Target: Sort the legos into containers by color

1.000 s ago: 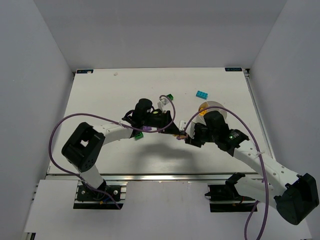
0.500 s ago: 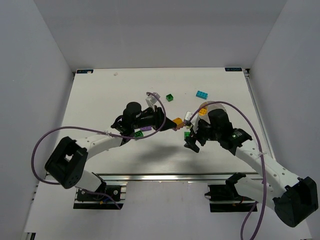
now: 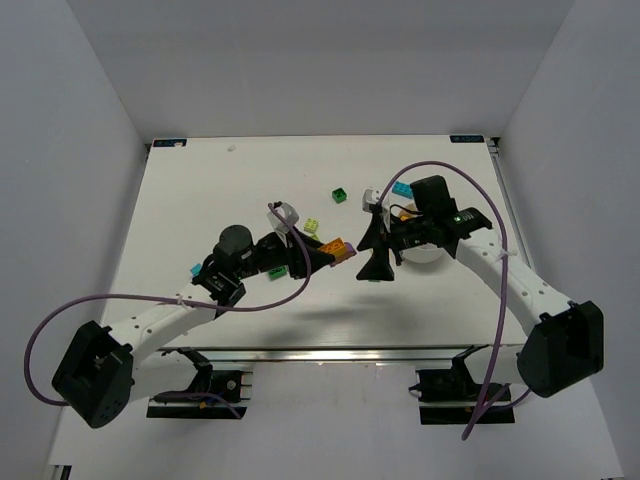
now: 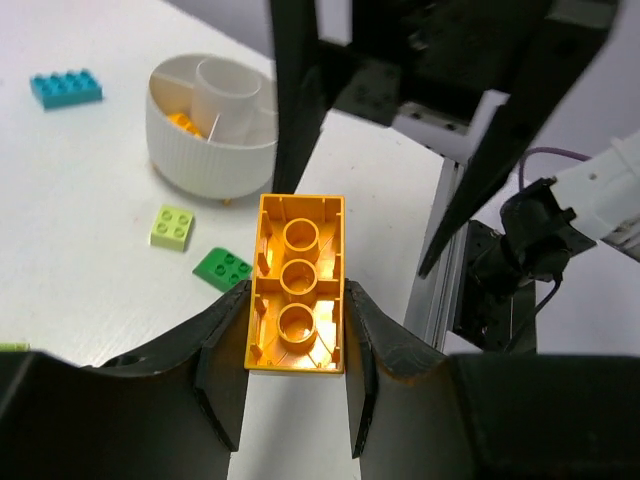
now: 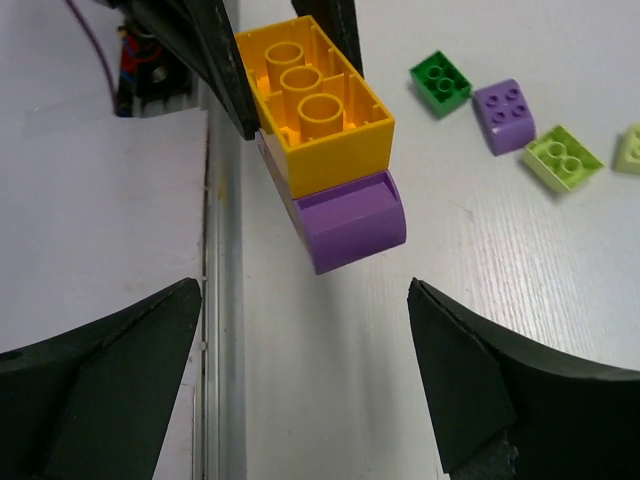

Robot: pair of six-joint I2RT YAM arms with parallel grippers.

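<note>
My left gripper point(image 4: 297, 305) is shut on an orange brick point(image 4: 297, 285), held above the table with its hollow underside up. A purple brick point(image 5: 350, 220) is stuck to the orange brick point(image 5: 315, 110) and juts past the jaws. In the top view the pair point(image 3: 337, 247) hangs mid-table. My right gripper point(image 5: 305, 295) faces it, wide open, close to the purple end without touching. From above, the right gripper point(image 3: 375, 250) stands just left of the white divided bowl point(image 3: 432, 258). The bowl point(image 4: 200, 140) has an orange piece in one compartment.
On the table lie a cyan brick point(image 3: 400, 190), a dark green brick point(image 3: 341, 194) and a lime brick point(image 3: 312, 226). The right wrist view shows green point(image 5: 440, 80), purple point(image 5: 503, 115) and lime point(image 5: 560, 157) bricks. The table's metal front rail point(image 5: 222, 300) runs below the grippers.
The right gripper has opened and let go of the joined bricks, and it has risen. The left arm has drawn back leftward, still gripping the orange brick.
</note>
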